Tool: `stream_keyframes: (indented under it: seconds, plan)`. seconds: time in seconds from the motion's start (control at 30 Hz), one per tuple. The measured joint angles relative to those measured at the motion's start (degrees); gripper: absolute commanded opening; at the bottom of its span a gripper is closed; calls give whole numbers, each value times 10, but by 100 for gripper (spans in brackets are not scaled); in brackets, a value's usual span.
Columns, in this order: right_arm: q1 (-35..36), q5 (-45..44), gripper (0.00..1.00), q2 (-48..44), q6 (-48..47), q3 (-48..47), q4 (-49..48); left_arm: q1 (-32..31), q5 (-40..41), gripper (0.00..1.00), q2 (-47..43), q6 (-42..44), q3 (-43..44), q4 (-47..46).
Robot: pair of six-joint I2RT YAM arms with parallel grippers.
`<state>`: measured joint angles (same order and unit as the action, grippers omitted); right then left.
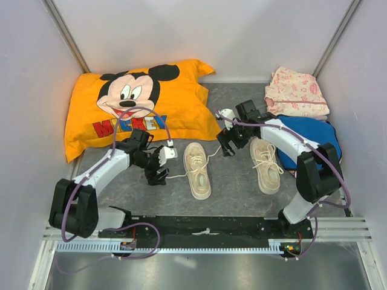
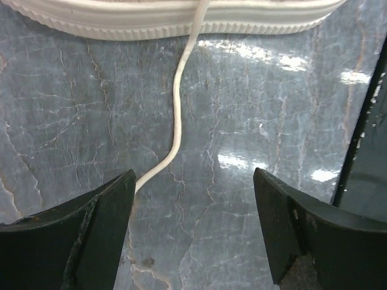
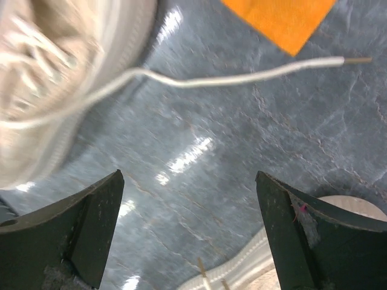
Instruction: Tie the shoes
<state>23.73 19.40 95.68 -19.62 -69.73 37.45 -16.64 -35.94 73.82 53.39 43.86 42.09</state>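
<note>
grey tabletop (image 1: 233,181), shoes (image 1: 197,169) apart at centre; l hand (image 1: 164,165), r hand (image 1: 223,133) agape.

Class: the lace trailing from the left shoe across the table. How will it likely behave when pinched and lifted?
Probably floppy: the lace lies in a loose S-curve on the table, so it should droop either side of a pinch. Thin, so likely very light. It runs up to the shoe, which may resist a pull.
</note>
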Motion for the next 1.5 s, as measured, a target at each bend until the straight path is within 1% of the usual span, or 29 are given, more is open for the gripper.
stream_keyframes:
  seconds: [0.07,0.17,0.33,0.47,0.57,0.6,0.67,0.7,0.77,0.8,0.9,0.97,1.1,1.17,1.2,1.23,1.27,1.33,1.43,1.5]
  plan:
    - [-2,20,98,-6,37,-17,5,-1,4,86,17,3,0,-8]
    - [-4,57,98,-9,112,-87,12,-1,6,86,18,3,0,-19]
    - [-13,130,98,-17,302,-220,-10,-1,17,84,-20,7,-30,-67]
    - [-31,170,98,-31,442,-250,-51,5,30,80,-20,28,-60,-97]
    - [-63,203,98,-19,555,-267,-75,18,40,71,21,54,-61,-113]
    - [-77,212,98,-6,591,-284,-79,24,45,66,37,62,-61,-116]
    - [-97,227,98,23,651,-324,-94,32,53,59,59,76,-61,-121]
    - [-106,235,98,37,681,-341,-103,35,53,52,66,83,-60,-124]
    - [-120,249,98,61,741,-372,-124,36,52,42,70,88,-58,-124]
    - [-126,258,98,71,772,-384,-139,36,52,29,70,89,-58,-124]
    - [-135,280,98,85,830,-395,-170,35,49,14,71,93,-58,-123]
    - [-139,290,98,95,850,-410,-181,35,47,9,71,94,-58,-122]
    - [-145,305,98,101,856,-423,-199,35,41,2,70,89,-45,-101]
    - [-148,312,98,95,835,-407,-211,33,35,2,62,72,-24,-82]
    - [-150,315,98,85,810,-384,-218,30,29,2,54,60,-5,-73]
    - [-152,317,98,71,778,-349,-221,26,25,2,45,51,13,-68]
    - [-154,317,98,52,726,-309,-214,18,22,2,34,40,38,-61]
    - [-155,305,98,25,628,-251,-179,-2,11,2,13,26,76,-57]
    - [-148,248,98,-6,482,-183,-125,-46,-2,2,-22,14,114,-51]
    - [-128,190,98,-26,410,-136,-102,-73,-6,1,-39,9,116,-44]
